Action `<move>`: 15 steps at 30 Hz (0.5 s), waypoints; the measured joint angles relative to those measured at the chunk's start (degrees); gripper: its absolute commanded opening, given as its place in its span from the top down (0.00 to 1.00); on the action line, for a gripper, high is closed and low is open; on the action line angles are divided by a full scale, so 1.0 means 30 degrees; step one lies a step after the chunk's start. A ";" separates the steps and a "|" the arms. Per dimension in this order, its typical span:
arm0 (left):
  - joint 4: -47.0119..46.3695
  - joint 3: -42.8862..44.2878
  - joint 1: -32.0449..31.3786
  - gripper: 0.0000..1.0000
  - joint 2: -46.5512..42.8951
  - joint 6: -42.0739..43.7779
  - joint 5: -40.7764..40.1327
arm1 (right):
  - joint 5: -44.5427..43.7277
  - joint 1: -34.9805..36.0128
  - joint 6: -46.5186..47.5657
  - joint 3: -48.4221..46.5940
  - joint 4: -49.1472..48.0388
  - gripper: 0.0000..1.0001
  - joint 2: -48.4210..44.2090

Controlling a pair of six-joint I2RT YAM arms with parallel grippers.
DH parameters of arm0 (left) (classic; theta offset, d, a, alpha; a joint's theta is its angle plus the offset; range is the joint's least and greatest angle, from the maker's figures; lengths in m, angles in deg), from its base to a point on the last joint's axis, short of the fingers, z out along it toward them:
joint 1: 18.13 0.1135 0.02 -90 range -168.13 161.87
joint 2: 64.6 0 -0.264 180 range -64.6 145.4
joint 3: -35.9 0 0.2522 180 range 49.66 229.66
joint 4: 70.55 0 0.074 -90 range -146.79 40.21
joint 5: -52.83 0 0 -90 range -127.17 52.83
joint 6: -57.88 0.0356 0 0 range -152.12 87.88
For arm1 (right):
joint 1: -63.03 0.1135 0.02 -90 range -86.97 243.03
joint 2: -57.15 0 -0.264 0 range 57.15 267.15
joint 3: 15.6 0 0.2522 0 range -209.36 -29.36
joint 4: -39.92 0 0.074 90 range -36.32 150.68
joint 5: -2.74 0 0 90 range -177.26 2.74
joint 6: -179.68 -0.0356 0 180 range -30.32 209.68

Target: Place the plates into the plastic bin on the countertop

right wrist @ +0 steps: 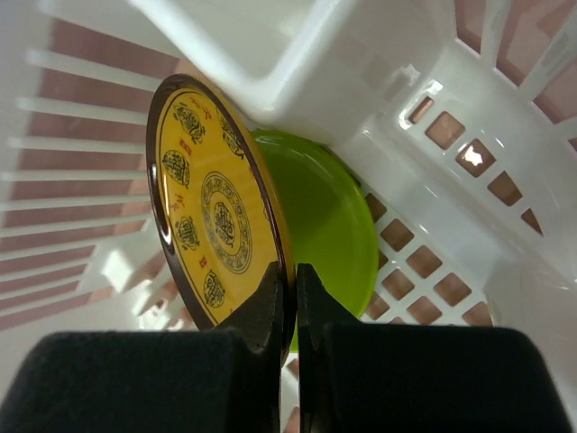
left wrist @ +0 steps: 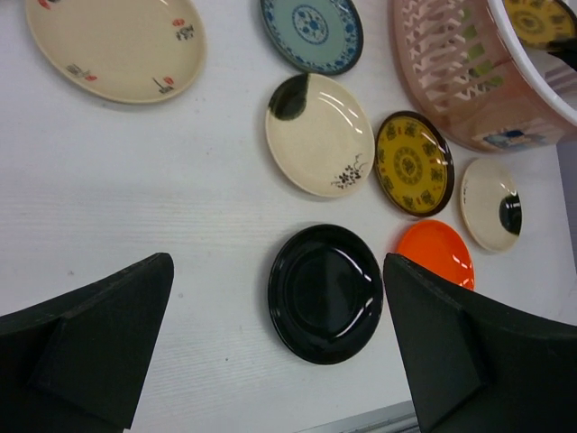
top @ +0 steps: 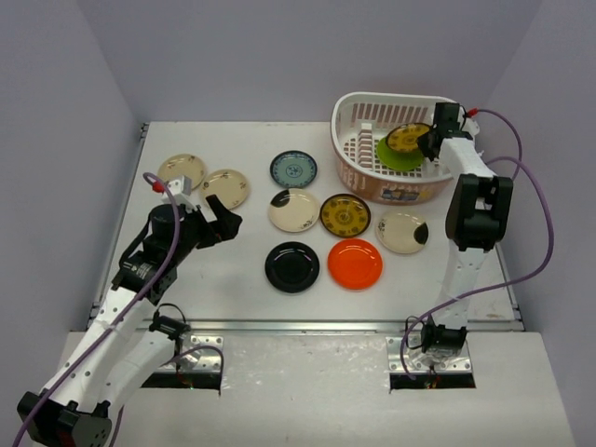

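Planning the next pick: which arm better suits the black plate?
Left. The left gripper, open, hangs near the black plate; the right gripper is in the bin, shut on a patterned plate.

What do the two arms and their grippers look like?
The left arm and right arm have white links with black joints. A purple cable with a red plug runs along each. The left gripper and right gripper have black, wedge-shaped fingers.

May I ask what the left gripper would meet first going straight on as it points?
Most likely the black plate on the countertop, straight ahead of the open left gripper; depth is unclear.
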 measured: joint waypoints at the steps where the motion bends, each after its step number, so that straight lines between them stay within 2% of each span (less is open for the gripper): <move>1: -0.0286 -0.0456 -0.0062 0.00 0.0083 -0.0133 0.0286 | 0.0041 0.0025 0.0149 -0.0004 0.0087 0.97 0.0190; 3: -0.0888 -0.1528 -0.0212 0.00 0.0515 -0.0453 0.0923 | 0.0108 0.0054 0.0513 -0.0006 0.0249 0.80 0.0424; 5: -0.1376 -0.2567 -0.0379 0.00 0.0918 -0.0788 0.1400 | 0.0271 0.0080 0.0919 -0.0017 0.0156 0.37 0.0444; 6: -0.1575 -0.3022 -0.0473 0.00 0.1077 -0.0953 0.1602 | 0.0362 0.0097 0.1108 -0.0030 0.0035 0.20 0.0444; 7: -0.1902 -0.3512 -0.0584 0.00 0.1401 -0.1129 0.1802 | 0.0475 0.0113 0.1271 -0.0097 -0.0013 0.08 0.0444; 8: -0.2290 -0.4015 -0.0700 0.00 0.1792 -0.1307 0.1993 | 0.0601 0.0125 0.1429 -0.0201 -0.0009 0.02 0.0444; 9: -0.2563 -0.4470 -0.0785 0.00 0.1990 -0.1462 0.2148 | 0.0725 0.0125 0.1638 -0.0319 0.0012 0.01 0.0444; 15: -0.4190 -0.5783 -0.1821 0.00 0.3692 -0.2405 0.2689 | 0.1013 0.0171 0.2250 -0.0575 0.0412 0.01 -0.0521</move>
